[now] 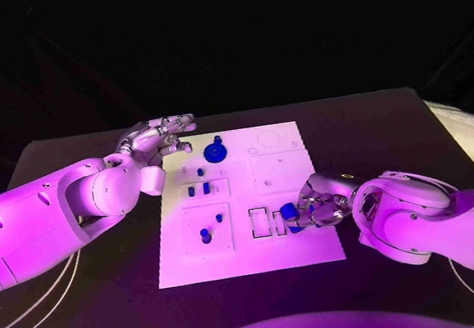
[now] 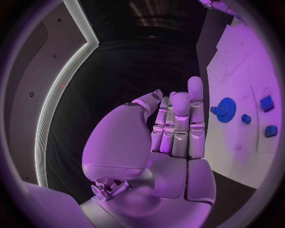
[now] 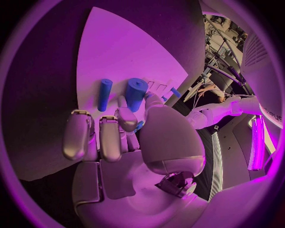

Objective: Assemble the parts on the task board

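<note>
The white task board [image 1: 275,249] lies in the middle of the table. On its left half sit a blue gear [image 1: 214,151] and small blue parts [image 1: 199,190], [image 1: 206,235]. My left hand [image 1: 160,138] hovers off the board's far left corner with its fingers straight and nothing in them; its wrist view shows the hand [image 2: 175,128] beside the gear [image 2: 225,109]. My right hand [image 1: 317,201] is well above the board's near right part, pinching a blue cylinder between the fingers [image 3: 128,118]. A slim blue peg [image 3: 105,94] is just beyond them.
Rectangular slots [image 1: 260,220] lie in the board just left of my right hand. A pale bag [image 1: 471,131] lies at the table's right edge. Cables [image 1: 43,307] trail off the near left side of the black table [image 1: 104,315].
</note>
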`<control>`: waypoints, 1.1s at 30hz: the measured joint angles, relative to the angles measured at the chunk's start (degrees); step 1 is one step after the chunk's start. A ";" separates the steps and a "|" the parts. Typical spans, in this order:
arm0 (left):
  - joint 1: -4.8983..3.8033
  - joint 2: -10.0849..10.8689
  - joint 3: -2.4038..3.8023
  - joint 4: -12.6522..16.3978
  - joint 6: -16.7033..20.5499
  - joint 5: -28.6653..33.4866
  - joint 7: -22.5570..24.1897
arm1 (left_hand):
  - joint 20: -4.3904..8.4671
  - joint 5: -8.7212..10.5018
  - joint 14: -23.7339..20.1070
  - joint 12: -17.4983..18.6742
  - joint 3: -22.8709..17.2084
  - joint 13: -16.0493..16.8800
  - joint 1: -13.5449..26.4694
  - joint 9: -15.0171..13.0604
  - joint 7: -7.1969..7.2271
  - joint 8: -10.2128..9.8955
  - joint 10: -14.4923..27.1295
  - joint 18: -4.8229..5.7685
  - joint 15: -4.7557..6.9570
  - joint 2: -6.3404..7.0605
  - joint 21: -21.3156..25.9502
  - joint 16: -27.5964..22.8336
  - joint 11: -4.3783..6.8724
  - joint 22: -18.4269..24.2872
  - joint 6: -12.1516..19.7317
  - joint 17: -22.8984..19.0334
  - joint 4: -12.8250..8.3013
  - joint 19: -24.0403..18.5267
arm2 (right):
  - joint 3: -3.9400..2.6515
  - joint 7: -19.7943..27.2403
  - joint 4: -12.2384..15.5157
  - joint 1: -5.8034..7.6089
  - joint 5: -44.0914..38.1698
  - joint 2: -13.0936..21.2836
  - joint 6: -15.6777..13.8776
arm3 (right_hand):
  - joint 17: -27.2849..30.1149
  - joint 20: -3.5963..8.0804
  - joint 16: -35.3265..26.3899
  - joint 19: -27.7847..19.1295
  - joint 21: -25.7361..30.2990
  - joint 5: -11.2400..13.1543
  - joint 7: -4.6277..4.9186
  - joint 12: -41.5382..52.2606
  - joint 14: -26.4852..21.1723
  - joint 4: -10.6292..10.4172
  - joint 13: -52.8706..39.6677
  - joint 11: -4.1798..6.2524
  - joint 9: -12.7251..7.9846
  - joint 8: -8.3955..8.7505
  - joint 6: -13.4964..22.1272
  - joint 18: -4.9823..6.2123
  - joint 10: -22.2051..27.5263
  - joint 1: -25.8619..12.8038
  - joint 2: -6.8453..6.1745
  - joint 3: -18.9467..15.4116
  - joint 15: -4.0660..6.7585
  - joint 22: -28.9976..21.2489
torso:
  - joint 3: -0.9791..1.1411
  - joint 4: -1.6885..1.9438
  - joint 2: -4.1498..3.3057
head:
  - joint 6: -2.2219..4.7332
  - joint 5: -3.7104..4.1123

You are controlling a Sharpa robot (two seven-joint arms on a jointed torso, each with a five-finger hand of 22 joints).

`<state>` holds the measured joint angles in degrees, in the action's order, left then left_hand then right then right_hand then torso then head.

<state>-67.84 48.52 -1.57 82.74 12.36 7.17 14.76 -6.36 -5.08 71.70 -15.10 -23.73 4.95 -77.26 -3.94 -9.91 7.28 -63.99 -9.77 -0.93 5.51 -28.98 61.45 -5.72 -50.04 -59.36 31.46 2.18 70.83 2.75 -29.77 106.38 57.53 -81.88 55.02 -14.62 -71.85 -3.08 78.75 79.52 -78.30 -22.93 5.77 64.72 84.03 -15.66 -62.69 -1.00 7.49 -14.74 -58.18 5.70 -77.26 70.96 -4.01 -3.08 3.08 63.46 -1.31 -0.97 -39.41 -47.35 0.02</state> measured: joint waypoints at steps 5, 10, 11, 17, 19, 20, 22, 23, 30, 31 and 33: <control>0.00 0.03 0.00 0.02 -0.01 -0.01 -0.07 | 0.00 0.00 0.00 0.00 -0.02 0.00 0.00 0.00 0.00 0.00 0.00 0.00 0.00 0.00 0.00 0.00 0.00 0.00 0.00 0.00 -0.02 0.00 | -0.10 -0.17 -0.38 -0.15 -0.43 -0.40 -0.60 | -0.56 0.21 0.32 0.20 0.00 -0.03 0.01 0.28 0.00 -0.32 -0.67 0.00 0.11 -0.32 -0.13 0.01 0.00 0.49 0.49 -0.32 0.00 0.26 | -0.01 0.00 -0.01 | -0.11 -0.10; 0.00 0.03 0.00 0.02 -0.01 -0.02 -0.12 | 0.00 0.00 0.00 0.00 -0.15 0.00 0.00 0.00 0.00 0.00 0.00 0.00 0.00 0.00 0.00 0.00 0.00 0.00 0.00 0.00 -0.15 0.00 | -0.03 -0.30 -0.34 -0.32 -0.67 -0.41 -1.90 | -1.21 0.31 0.98 0.31 -0.28 -1.17 -0.63 1.15 0.00 -0.39 -1.73 0.41 0.39 -0.79 -0.74 0.01 -0.42 1.62 1.62 -0.39 0.00 0.69 | -0.01 -0.01 0.02 | -0.19 -0.14; 0.00 0.03 0.00 0.03 -0.01 -0.02 -0.13 | 0.00 0.00 0.00 0.00 -0.15 0.00 0.00 0.00 0.00 0.00 0.00 0.00 0.00 0.00 0.00 0.00 0.00 0.00 0.00 0.00 -0.15 0.00 | 0.00 -0.33 -0.23 -0.36 -0.68 -0.30 -2.20 | -1.37 0.41 0.98 0.41 -0.28 -1.49 -0.70 1.40 0.00 -0.39 -2.04 0.52 0.39 -0.80 -0.85 0.01 -0.53 1.90 1.90 -0.39 0.00 0.80 | -0.02 -0.01 0.03 | -0.19 -0.14; 0.01 0.04 0.00 0.03 -0.01 -0.03 -0.19 | 0.00 0.00 0.00 0.00 -0.15 0.00 0.00 0.00 0.00 0.00 0.00 0.00 0.00 0.00 0.00 0.00 0.00 -0.01 0.00 0.01 -0.15 0.00 | 0.08 -0.57 1.38 -0.57 0.04 1.50 -4.41 | -2.05 0.62 1.52 0.61 -0.68 -3.70 -0.83 2.46 0.00 -0.39 -3.62 0.84 0.70 -1.46 -1.36 0.01 -1.23 3.03 2.99 -0.41 0.43 1.37 | -0.03 -0.06 0.08 | -0.09 -0.08; 0.01 0.03 0.00 0.03 -0.01 -0.04 -0.21 | 0.00 0.00 0.00 0.00 -0.15 0.00 0.00 0.00 0.00 0.00 0.00 0.00 0.00 0.00 0.00 0.00 0.00 -0.01 0.00 0.01 -0.15 0.00 | -0.01 -0.63 2.13 -0.44 0.82 2.11 -5.24 | -2.17 0.62 1.52 0.61 -0.68 -4.49 -0.88 2.45 0.00 -0.39 -3.87 0.91 0.70 -1.61 -1.41 0.01 -1.31 3.14 3.08 -0.41 0.43 1.42 | -0.03 -0.08 0.09 | -0.08 -0.05; 0.01 0.03 0.00 0.03 -0.01 -0.04 -0.22 | 0.00 0.00 0.00 0.00 -0.15 0.00 0.00 0.00 0.00 0.00 0.00 0.00 0.00 0.00 0.00 0.00 0.00 -0.01 0.00 0.01 -0.15 0.00 | -0.09 -0.63 2.66 -0.22 1.49 2.41 -5.81 | -2.17 0.62 1.52 0.62 -0.68 -4.72 -0.89 2.44 0.00 -0.38 -3.94 0.83 0.70 -1.65 -1.41 0.01 -1.46 3.22 3.16 -0.42 0.43 1.45 | -0.03 -0.08 0.09 | -0.08 -0.04; 0.01 0.01 0.00 0.01 -0.01 -0.05 -0.25 | 0.00 0.00 0.00 0.00 -0.15 0.00 0.00 0.00 0.00 0.00 0.00 0.00 0.00 0.00 0.00 0.00 0.00 0.02 0.00 0.01 -0.15 0.00 | -0.27 -0.61 3.32 0.17 2.63 2.60 -6.68 | -2.24 0.82 1.51 0.82 -0.68 -5.05 -0.89 2.46 0.00 -0.32 -4.10 0.84 0.70 -1.65 -1.41 0.01 -1.63 3.29 3.23 -0.48 0.43 1.52 | -0.04 -0.08 0.10 | -0.08 -0.04; 0.01 0.00 0.00 0.01 -0.01 -0.05 -0.26 | 0.00 0.00 0.00 0.00 -0.15 0.00 0.00 0.00 0.00 0.00 0.00 0.00 0.00 0.00 0.00 0.00 0.00 0.05 0.00 0.01 -0.15 0.00 | -0.32 -0.56 3.58 0.35 3.24 2.60 -7.09 | -2.31 0.82 1.74 0.82 -0.68 -5.19 -0.89 2.54 0.00 -0.32 -4.17 0.84 0.70 -1.66 -1.41 0.01 -1.63 3.37 3.31 -0.48 0.43 1.59 | -0.04 -0.08 0.10 | -0.07 -0.04; 0.03 -0.07 0.00 0.00 -0.02 -0.06 -0.31 | 0.00 0.00 0.00 0.00 -0.15 0.00 0.00 0.00 0.00 0.00 0.00 0.00 0.00 0.00 0.00 0.00 0.00 0.05 0.00 0.01 -0.15 0.00 | -0.37 -0.25 4.16 0.77 8.10 1.26 -8.86 | -2.36 0.82 1.74 0.82 -0.68 -5.24 -0.89 2.72 0.00 -0.33 -4.40 0.83 0.70 -1.66 -1.40 0.01 -1.63 3.52 3.45 -0.49 0.43 1.63 | -0.07 -0.01 0.08 | 0.18 -0.06; 0.04 -0.07 0.00 0.00 -0.02 -0.07 -0.32 | 0.00 0.00 0.00 0.00 -0.15 0.00 0.00 0.00 0.00 0.00 0.00 -0.01 0.00 0.00 0.00 0.00 0.00 0.05 0.00 0.01 -0.15 0.00 | -0.37 -0.21 3.97 0.78 8.79 0.72 -8.90 | -2.36 0.82 1.74 0.82 -0.68 -5.24 -0.89 2.72 0.00 -0.33 -4.41 0.83 0.70 -1.66 -1.40 0.01 -1.63 3.52 3.46 -0.50 0.43 1.63 | -0.08 -0.01 0.08 | 0.19 -0.07; 0.05 -0.09 -0.01 0.00 -0.02 -0.07 -0.33 | 0.00 0.00 0.00 0.00 -0.15 0.00 0.00 0.00 0.00 0.00 0.00 -0.01 0.00 0.00 0.00 0.00 0.00 0.05 0.00 0.01 -0.15 0.00 | -0.37 -0.18 3.59 0.78 9.73 -0.14 -8.90 | -2.36 0.82 1.74 0.82 -0.68 -5.24 -0.91 2.72 0.00 -0.38 -4.47 0.83 0.70 -1.66 -1.42 0.01 -1.63 3.60 3.53 -0.55 0.43 1.62 | -0.10 -0.01 0.08 | 0.20 -0.12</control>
<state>-67.79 48.43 -1.58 82.74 12.33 7.10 14.43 -6.36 -5.08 71.70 -15.10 -23.88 4.95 -77.26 -3.94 -9.91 7.28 -63.99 -9.78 -0.93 5.51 -28.99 61.45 -5.72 -49.99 -59.36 31.47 2.03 70.83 2.38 -29.95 109.97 58.31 -72.15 54.88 -23.52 -74.21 -2.26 80.49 80.34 -78.98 -28.18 4.86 67.44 84.03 -16.04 -67.17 -0.17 8.20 -16.40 -59.60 5.71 -78.89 74.56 -0.48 -3.63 3.51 65.08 -1.41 -0.98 -39.34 -47.15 -0.10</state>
